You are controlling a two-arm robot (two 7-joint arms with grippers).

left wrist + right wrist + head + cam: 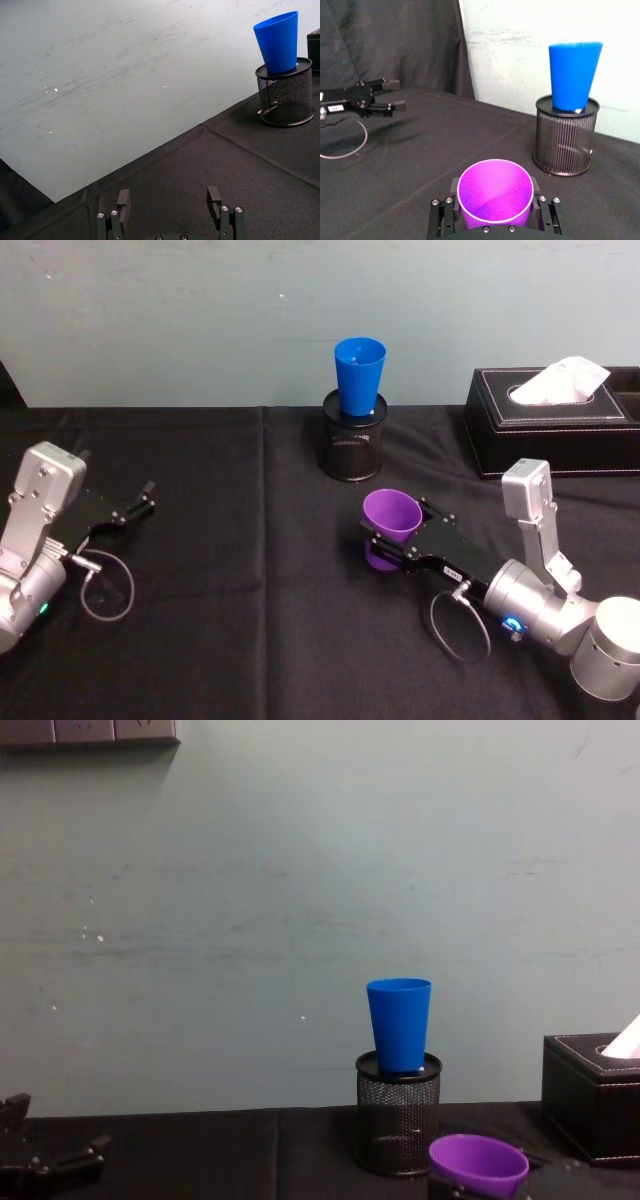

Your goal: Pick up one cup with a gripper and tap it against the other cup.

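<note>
Right gripper [398, 522] is clamping the purple cup [390, 515]; blue cup [359, 375] is sitting on the mesh holder [352, 448] at twelve o'clock; left gripper [143, 498] is idling at nine o'clock, fingers apart

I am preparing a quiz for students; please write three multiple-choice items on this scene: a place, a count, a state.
1. Where does the blue cup stand?
A. on a wooden shelf
B. on the black mesh pen holder
C. on a plate
2. How many cups are in view?
A. one
B. two
C. three
3. What does the right gripper hold?
A. nothing
B. the blue cup
C. the purple cup
Answers: 1 B, its base sits on the holder. 2 B, one blue, one purple. 3 C, its fingers clamp that cup; the left gripper rests open, far left.
</note>
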